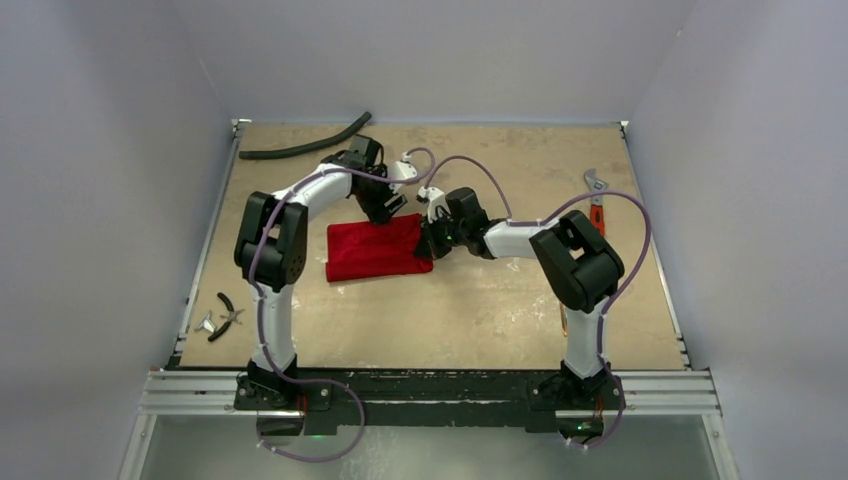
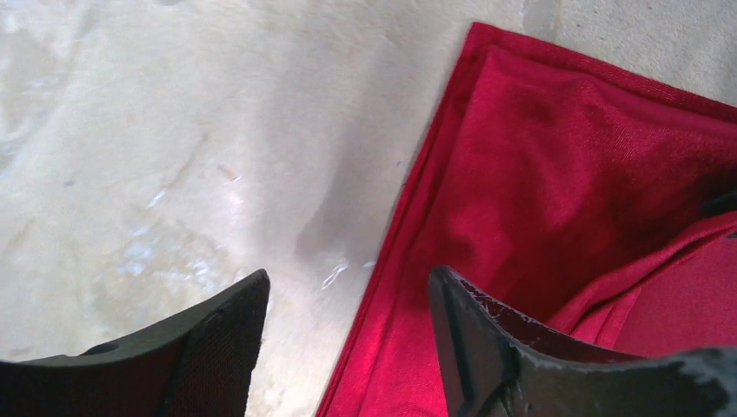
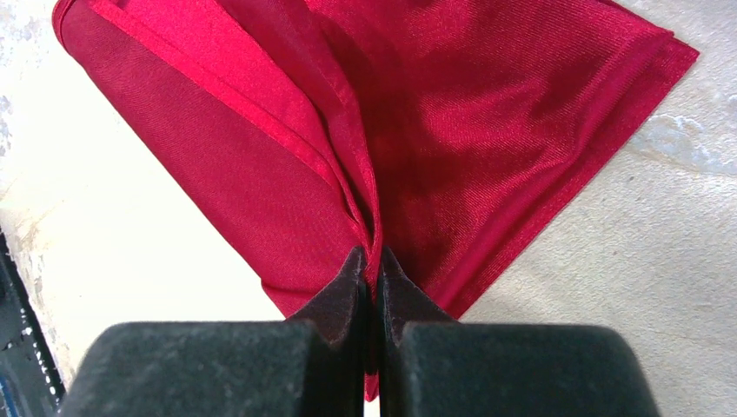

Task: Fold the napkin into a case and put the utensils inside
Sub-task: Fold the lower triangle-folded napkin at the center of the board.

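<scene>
Overhead, the napkin (image 1: pixel 372 252) lies folded into a rough rectangle mid-table (image 1: pixel 480 320). The left gripper (image 1: pixel 386 208) is at its far edge and the right gripper (image 1: pixel 432 240) is at its right end. I can't pick out any utensils; the small items (image 1: pixel 218 318) at the table's left edge are a pair of pliers and a small metal piece.

On the left wrist, the left gripper (image 2: pixel 348 287) has its jaws apart and holds nothing. It straddles the hem of the napkin (image 2: pixel 565 156), one finger over cloth and the other over bare board. If I closed here, I might catch only the top layer and skew the fold.

On the right wrist, the right gripper (image 3: pixel 372 261) is clamped tight on a pinch of several layers of the napkin (image 3: pixel 487 113). The cloth looks slippery and nothing pins it down. A pull could drag the whole bundle, or a layer could slide free and open the fold.
</scene>
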`<state>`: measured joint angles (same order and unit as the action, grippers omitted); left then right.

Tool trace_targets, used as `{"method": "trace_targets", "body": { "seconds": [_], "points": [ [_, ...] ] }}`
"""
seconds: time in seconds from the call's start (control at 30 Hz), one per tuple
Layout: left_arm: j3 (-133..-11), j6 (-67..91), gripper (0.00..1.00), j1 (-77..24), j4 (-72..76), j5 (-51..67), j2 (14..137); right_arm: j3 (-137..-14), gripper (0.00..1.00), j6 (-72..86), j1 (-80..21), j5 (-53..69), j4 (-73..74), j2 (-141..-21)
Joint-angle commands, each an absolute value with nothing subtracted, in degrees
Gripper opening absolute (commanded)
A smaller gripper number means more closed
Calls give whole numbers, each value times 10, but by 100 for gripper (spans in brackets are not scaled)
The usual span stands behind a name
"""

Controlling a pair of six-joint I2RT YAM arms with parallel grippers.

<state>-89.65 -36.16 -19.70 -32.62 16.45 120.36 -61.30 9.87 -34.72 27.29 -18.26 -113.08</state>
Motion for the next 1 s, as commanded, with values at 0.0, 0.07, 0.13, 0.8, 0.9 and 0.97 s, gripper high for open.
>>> {"method": "trace_targets", "body": {
  "seconds": [0.0, 0.07, 0.13, 0.8, 0.9, 0.97],
  "points": [
    [-943, -366, 68, -177, -354, 190, 1127, -612, 0, 85, -347, 284, -123, -1135],
    [-944, -383, 70, -176, -384, 205, 1106, -608, 2, 91, -347, 282, -131, -1127],
    [-930, -406, 71, -176, -426, 228, 1084, -596, 7, 104, -347, 282, -147, -1112],
    [-630, -502, 46, -225, -397, 156, 952, -593, 78, 141, -348, 301, -152, -1072],
    [-625, -490, 33, -225, -370, 142, 957, -598, 99, 138, -347, 303, -137, -1058],
    [-627, -486, 23, -225, -365, 137, 961, -602, 99, 140, -347, 300, -128, -1045]
  ]
}}
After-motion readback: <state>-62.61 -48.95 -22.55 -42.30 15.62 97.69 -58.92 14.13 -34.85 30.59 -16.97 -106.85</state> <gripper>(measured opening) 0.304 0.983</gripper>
